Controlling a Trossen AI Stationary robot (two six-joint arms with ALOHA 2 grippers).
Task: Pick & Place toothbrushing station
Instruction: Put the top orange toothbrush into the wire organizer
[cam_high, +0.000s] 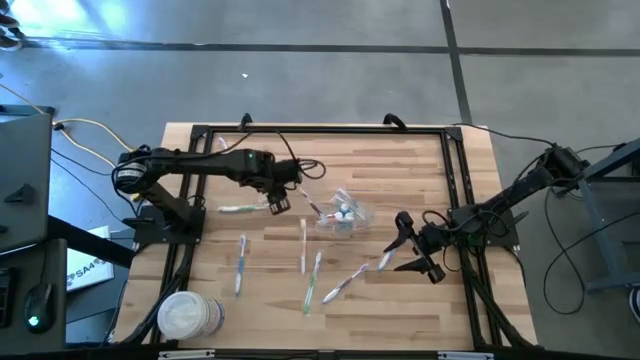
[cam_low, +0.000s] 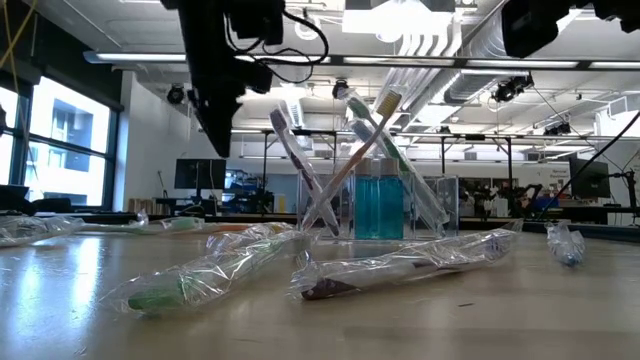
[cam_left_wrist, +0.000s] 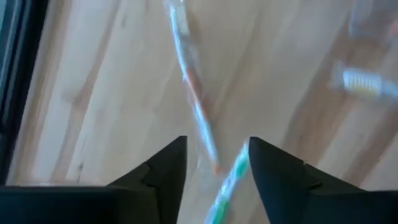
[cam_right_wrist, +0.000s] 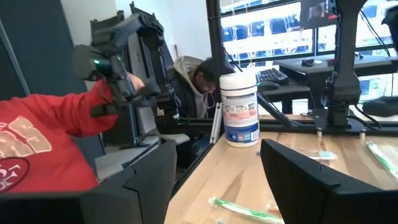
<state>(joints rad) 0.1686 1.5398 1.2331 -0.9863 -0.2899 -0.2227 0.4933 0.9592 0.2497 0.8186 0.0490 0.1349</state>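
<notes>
Grey concrete floor (cam_high: 330, 90), tall windows (cam_low: 60, 150), ceiling strip lights (cam_low: 420, 10), distant desks with monitors (cam_low: 200, 175)

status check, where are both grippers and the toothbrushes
Left gripper open, over a wrapped toothbrush. Right gripper open, beside loose toothbrushes. Clear container mid-table, brushes in it. Nothing blocking.

Container (cam_high: 343, 213) mid-table (cam_high: 420, 170); toothbrushes (cam_high: 311, 290) scattered before it; left tool (cam_high: 279, 202) beside container.
</notes>
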